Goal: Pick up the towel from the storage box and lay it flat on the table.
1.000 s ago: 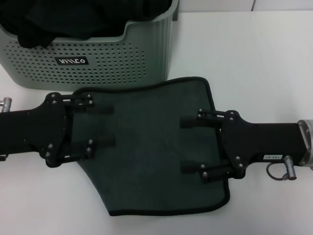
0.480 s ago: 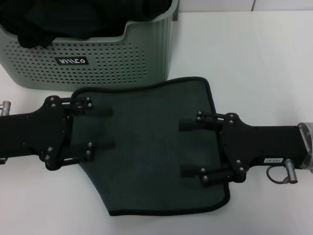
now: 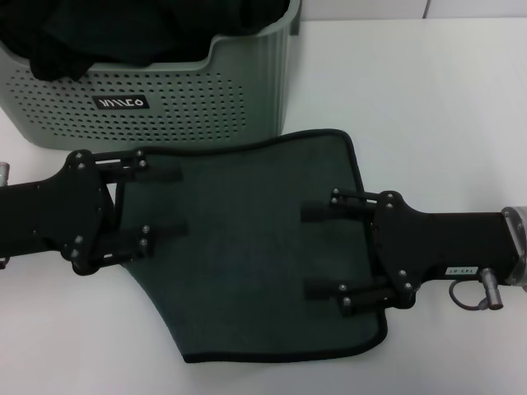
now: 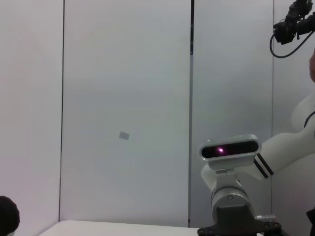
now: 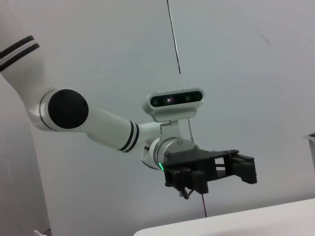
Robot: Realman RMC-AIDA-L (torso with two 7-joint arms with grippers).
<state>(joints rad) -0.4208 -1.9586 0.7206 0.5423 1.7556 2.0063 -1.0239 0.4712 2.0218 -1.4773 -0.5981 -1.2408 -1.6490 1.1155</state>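
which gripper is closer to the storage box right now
Left. The left gripper hangs open just in front of the storage box, over the towel; the right gripper, also open, is farther away.

towel (image 3: 247, 247) on table (image 3: 428, 107), storage box (image 3: 189, 107) behind it

One towel (image 3: 255, 247), one storage box (image 3: 198, 99), one table (image 3: 428, 99), two end effectors: left end effector (image 3: 165, 203), right end effector (image 3: 317, 250)
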